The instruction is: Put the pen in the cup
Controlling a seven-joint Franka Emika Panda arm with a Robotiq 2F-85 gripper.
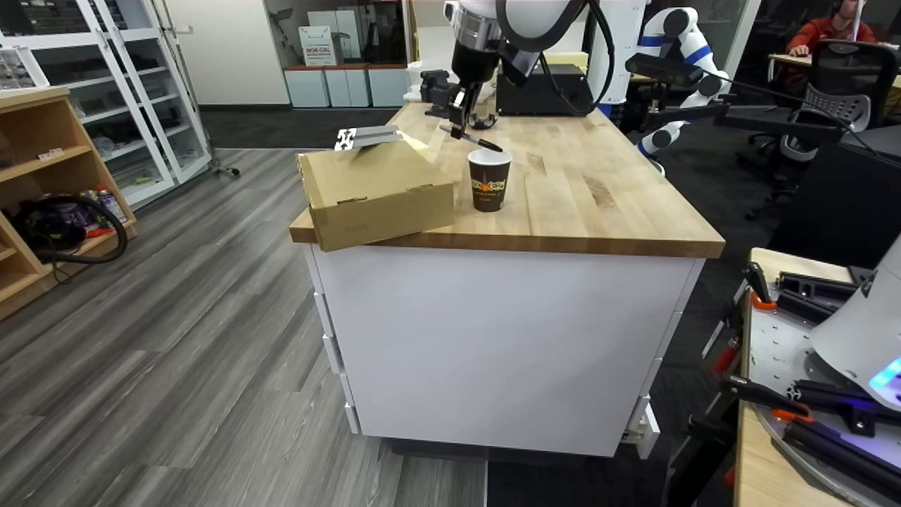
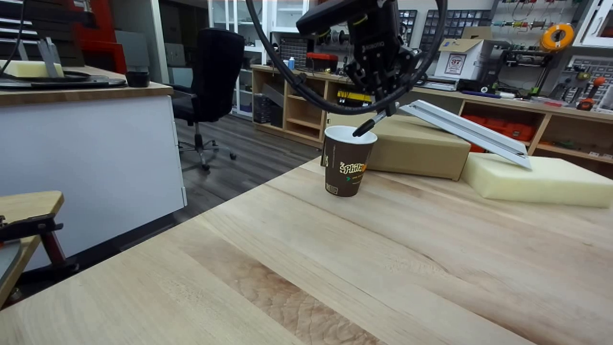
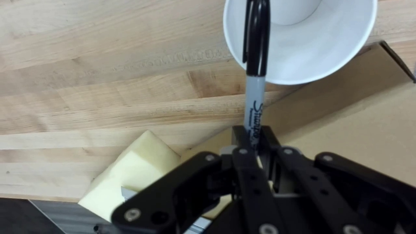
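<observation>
The pen is a Sharpie marker with a black cap and grey barrel; it shows in the wrist view (image 3: 256, 58) and in both exterior views (image 1: 484, 144) (image 2: 368, 125). My gripper (image 3: 254, 138) is shut on its grey end, also in both exterior views (image 1: 459, 131) (image 2: 389, 108). The pen is tilted, cap end lower. The brown paper cup (image 1: 488, 184) (image 2: 348, 167) stands upright on the table, its white inside (image 3: 302, 55) visible in the wrist view. The cap overlaps the cup's rim in the wrist view and appears at the cup's mouth in an exterior view. The pen's rear end sticks out past the fingers.
A tan cardboard box (image 1: 383, 215) (image 2: 416, 148) sits beside the cup, overhanging the table corner. A pale foam block (image 2: 536, 182) lies behind it. A metal bar (image 2: 471, 134) leans across the box and foam. The wooden table (image 1: 591, 211) has its front edge near the cup.
</observation>
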